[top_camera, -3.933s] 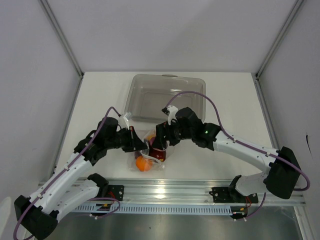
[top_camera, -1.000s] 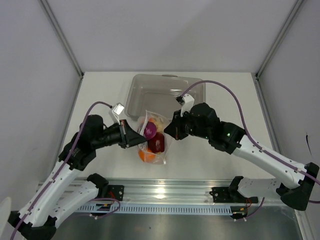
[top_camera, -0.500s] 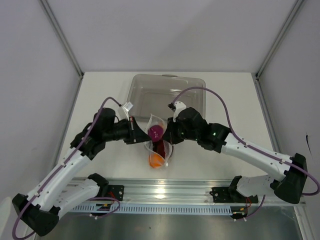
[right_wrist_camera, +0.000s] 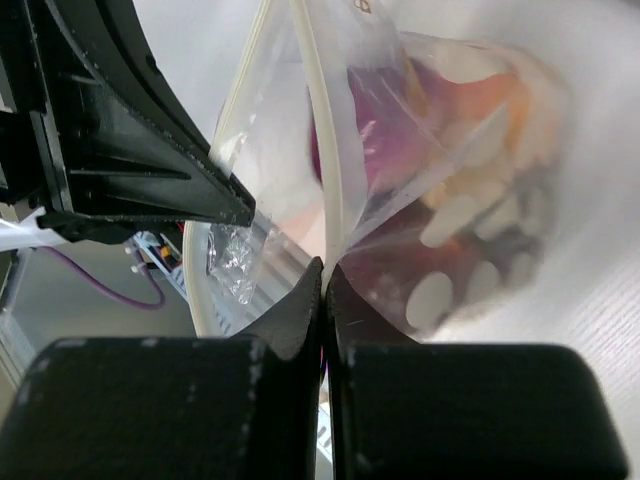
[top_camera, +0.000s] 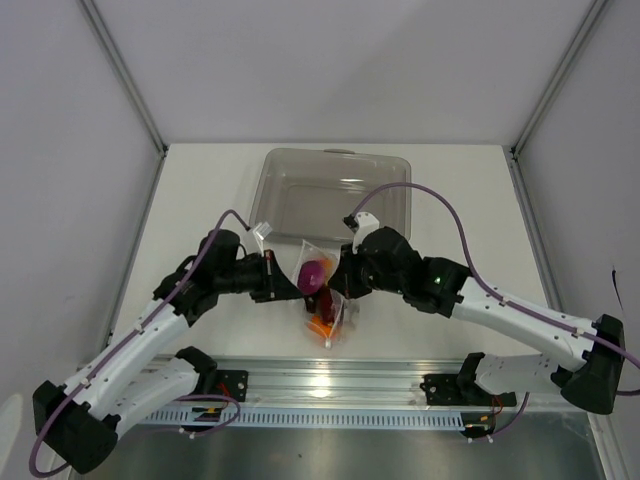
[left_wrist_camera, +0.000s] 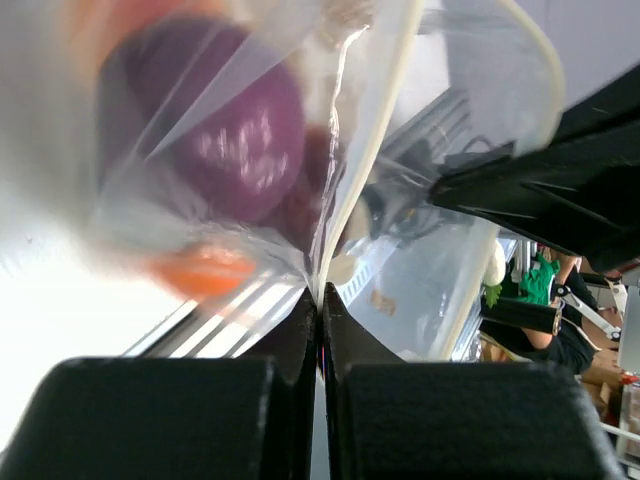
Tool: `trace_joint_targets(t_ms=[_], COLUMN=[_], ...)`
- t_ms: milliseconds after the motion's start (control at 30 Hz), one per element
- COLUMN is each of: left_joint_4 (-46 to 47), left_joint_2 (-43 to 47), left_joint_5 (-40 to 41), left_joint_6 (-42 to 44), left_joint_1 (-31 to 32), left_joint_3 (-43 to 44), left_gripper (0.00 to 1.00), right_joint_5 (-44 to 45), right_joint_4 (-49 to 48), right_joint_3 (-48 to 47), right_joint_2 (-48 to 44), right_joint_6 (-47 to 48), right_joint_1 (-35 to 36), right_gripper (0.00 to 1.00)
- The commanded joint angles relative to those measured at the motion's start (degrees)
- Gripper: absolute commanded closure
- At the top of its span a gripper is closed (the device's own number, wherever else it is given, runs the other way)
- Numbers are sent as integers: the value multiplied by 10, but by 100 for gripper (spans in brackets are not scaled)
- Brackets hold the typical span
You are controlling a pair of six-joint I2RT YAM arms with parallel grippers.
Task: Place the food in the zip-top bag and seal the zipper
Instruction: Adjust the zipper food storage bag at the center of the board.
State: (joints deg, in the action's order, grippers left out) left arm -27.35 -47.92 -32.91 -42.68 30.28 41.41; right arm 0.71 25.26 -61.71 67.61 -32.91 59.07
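The clear zip-top bag (top_camera: 322,292) hangs between both grippers in front of the tray. Inside it I see food: a purple ball (top_camera: 314,270) on top, a dark red fruit (top_camera: 326,300) below, an orange (top_camera: 321,326) at the bottom. My left gripper (top_camera: 291,281) is shut on the bag's left edge (left_wrist_camera: 322,285). My right gripper (top_camera: 341,283) is shut on its right edge (right_wrist_camera: 325,268). The whitish zipper strip (right_wrist_camera: 325,160) runs up from the right jaws. The purple ball (left_wrist_camera: 235,140) fills the upper left part of the left wrist view, blurred.
The rigid grey translucent tray (top_camera: 290,165) stands behind the bag at the table's middle back. The metal rail (top_camera: 400,385) with both arm bases runs along the near edge. White walls close in both sides.
Over the last second both grippers came closer together and toward the near edge with the bag. The bag, earlier spread wider, now hangs narrower and lower with the food bunched.
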Motion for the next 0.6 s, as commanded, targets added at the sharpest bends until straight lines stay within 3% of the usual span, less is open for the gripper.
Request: trace_joint_targets(t_ms=[0,200,367,567], left_joint_4=[47,35,35,44], left_joint_2=[5,1,7,6], left_joint_5=[-30,-22,-15,-19], left_joint_6=[-12,4,13,22], left_joint_1=[7,14,15,15], left_joint_3=[6,26,-8,-19], left_gripper=[99,99,99,99], right_joint_5=[19,17,10,-16], right_joint_4=[-17,-45,-90,-108], right_joint_3=[0,26,33,30], right_joint_2=[-20,-20,14,44], right_joint_6=[-26,-59,-106,-117], right_joint_1=[17,23,24,27], right_gripper=[100,100,98,69])
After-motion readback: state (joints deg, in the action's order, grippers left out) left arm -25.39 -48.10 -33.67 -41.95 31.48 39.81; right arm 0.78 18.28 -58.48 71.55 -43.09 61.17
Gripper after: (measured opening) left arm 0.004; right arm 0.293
